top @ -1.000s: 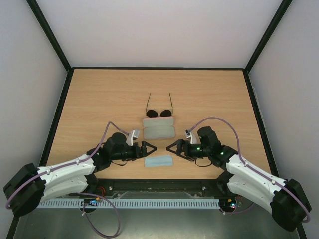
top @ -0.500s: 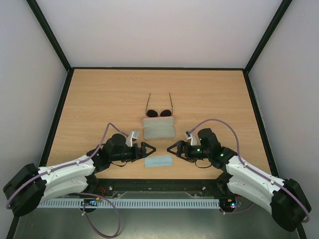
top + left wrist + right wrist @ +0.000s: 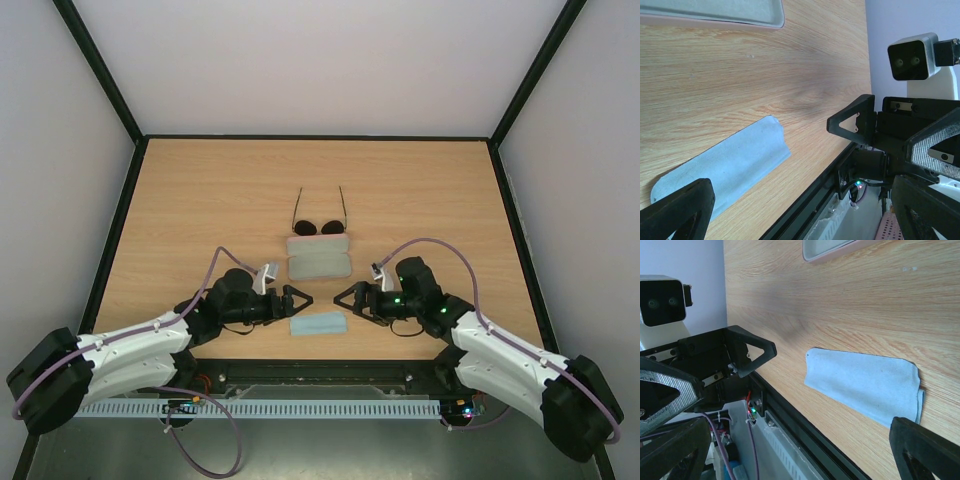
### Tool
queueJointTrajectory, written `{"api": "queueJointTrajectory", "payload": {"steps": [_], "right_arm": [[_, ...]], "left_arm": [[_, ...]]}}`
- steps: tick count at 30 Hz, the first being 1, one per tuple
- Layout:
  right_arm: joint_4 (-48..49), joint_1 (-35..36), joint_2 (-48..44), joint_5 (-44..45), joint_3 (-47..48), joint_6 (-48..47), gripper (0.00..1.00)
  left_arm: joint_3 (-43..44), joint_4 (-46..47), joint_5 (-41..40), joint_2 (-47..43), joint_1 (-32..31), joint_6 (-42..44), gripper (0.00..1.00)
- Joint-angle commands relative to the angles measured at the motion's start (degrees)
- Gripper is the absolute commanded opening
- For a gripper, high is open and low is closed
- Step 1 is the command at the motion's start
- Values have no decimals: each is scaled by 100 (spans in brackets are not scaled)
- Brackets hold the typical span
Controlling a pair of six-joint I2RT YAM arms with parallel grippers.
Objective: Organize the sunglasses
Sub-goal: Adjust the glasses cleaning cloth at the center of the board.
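Note:
The sunglasses point(image 3: 319, 226), round dark lenses on a thin wire frame, lie mid-table with their temple arms pointing to the far side. Just in front of them lies the pink case point(image 3: 319, 258), open, with a pale lining. A light blue cloth point(image 3: 318, 325) lies flat near the front edge. My left gripper point(image 3: 300, 300) and right gripper point(image 3: 343, 296) face each other across the cloth, low over the table, both open and empty. The left wrist view shows the cloth point(image 3: 725, 170) and a corner of the case point(image 3: 715, 12). The right wrist view shows the cloth point(image 3: 865, 382) and the case's edge point(image 3: 835, 247).
A black raised rim point(image 3: 116, 230) borders the wooden table on all sides, with grey walls beyond. The table's front rail point(image 3: 805, 425) runs just in front of the cloth. Each wrist view shows the opposite gripper's fingers point(image 3: 852, 120), point(image 3: 747, 347).

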Motion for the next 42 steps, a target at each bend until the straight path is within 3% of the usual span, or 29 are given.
{"api": "queueJointTrajectory", "payload": {"steps": [1,20,28,33,37,42], "right_arm": [[119,-27,68,-157,-32,22,98],[656,-27,452,-475,-119,209,99],[1594,-27,799,-859,-399,649,100],[1981,-27,1016,-947,-517,808,86],[1966,-27,976,-944,-552,806,77],[1907,-28,862,-896,-569,798,55]], "left_arm": [[-18,136,2,22,25,-2,99],[-223,961,85,531,-22,-213,99],[-220,1722,108,1084,-245,-450,99],[-384,2544,-104,1477,-554,-685,99],[-291,1931,-599,1344,-731,-656,99],[-234,825,-1056,557,-780,-590,99]]}}
